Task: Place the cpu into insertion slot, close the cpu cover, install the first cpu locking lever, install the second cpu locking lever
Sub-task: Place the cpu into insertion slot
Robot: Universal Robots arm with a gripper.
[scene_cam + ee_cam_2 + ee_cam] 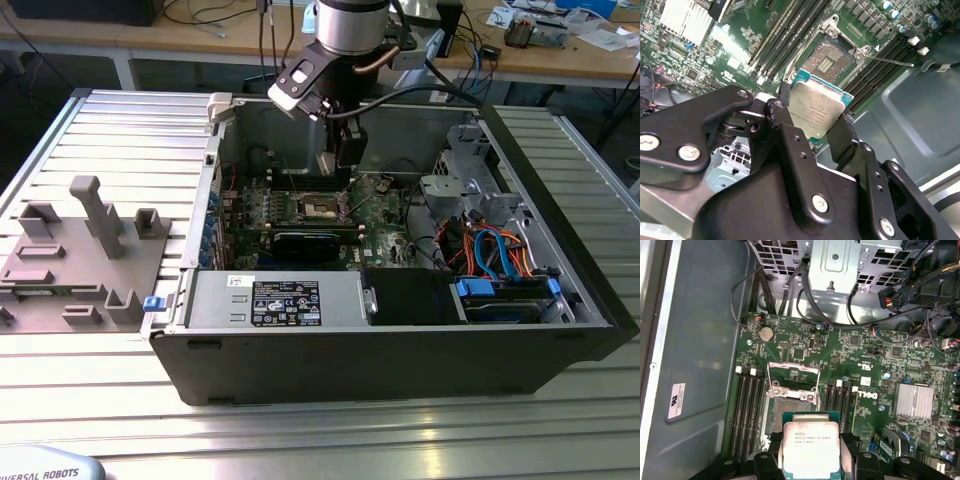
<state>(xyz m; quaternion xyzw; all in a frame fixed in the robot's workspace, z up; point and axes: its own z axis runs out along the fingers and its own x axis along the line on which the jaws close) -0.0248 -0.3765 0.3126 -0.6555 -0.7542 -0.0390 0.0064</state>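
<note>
The black two-fingered gripper [812, 122] was clenched on the cpu [817, 107], a thin square chip with a silvery metal face and a teal-green edge, one finger [785, 130] pressed to each of two opposite sides. In the first wrist view the same chip [811, 447] faced the camera flat, its metal face carrying print. The second wrist view showed it tilted and edge-on enough to reveal its thinness.

Beyond the chip lay the insertion slot [827, 57], a dark square recess with a metal rim, its contact field bare. The chip was held near it, not seated. In the first wrist view the cpu cover [794, 366], a thin silvery frame with a square window, stood swung up at the far side of the slot [790, 412]. The second wrist view showed a thin metal lever rod [890, 61] beside the slot.

Long black memory slots [747, 410] flanked the slot on the green circuit board [865, 355].

The exterior view gave the wider setting: the gripper [345, 155] reached down into an open dark computer case [400, 370] lying on a ribbed metal table [300, 440], with a grey moulded fixture [80, 260] at the exterior view's left.
</note>
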